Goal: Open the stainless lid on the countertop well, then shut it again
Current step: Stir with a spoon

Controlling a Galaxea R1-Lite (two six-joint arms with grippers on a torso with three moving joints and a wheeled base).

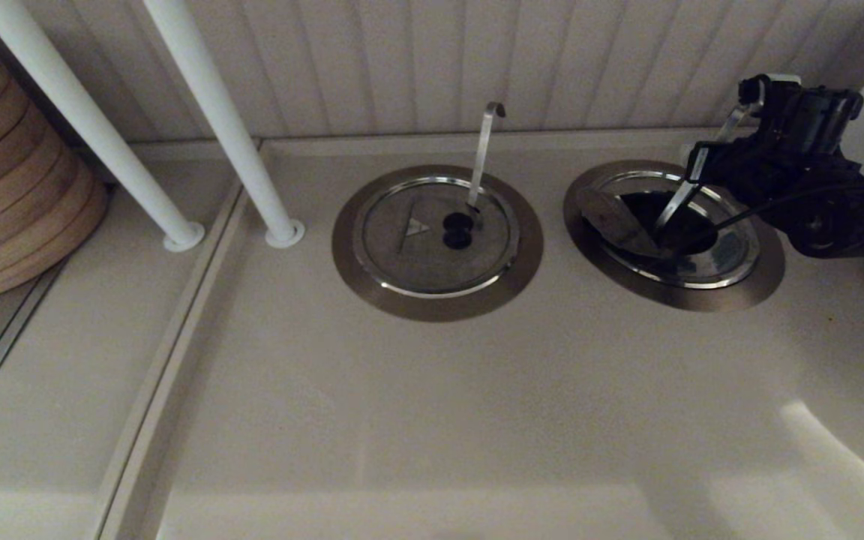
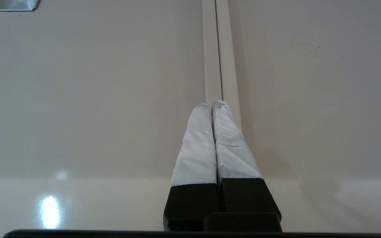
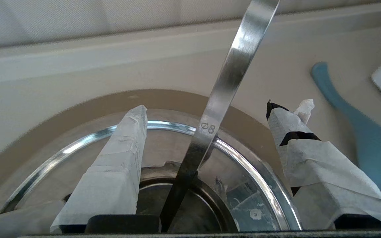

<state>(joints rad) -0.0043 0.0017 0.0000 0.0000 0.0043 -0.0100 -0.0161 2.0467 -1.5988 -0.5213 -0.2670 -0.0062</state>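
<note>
The countertop well (image 1: 673,232) sits near the rear right corner of the worktop (image 1: 432,420), ringed in brushed steel. The stainless lid (image 1: 616,221) is folded open: its raised half tilts up over the well's left side, the fold line running roughly front to back, exposing the dark interior. The straight ladle handle (image 1: 676,202) rises from the well, long axis leaning toward the rear wall and to the right.

The right gripper (image 3: 207,125) hovers over the well's rear rim, fingers (image 3: 114,172) spread wide either side of the handle, gripping nothing.

The left gripper (image 2: 213,105) is parked over the worktop seam (image 2: 215,49), fingers pressed together, empty.

A second, closed lid (image 1: 436,236) with hook-tipped ladle handle (image 1: 483,154) lies to the left.
</note>
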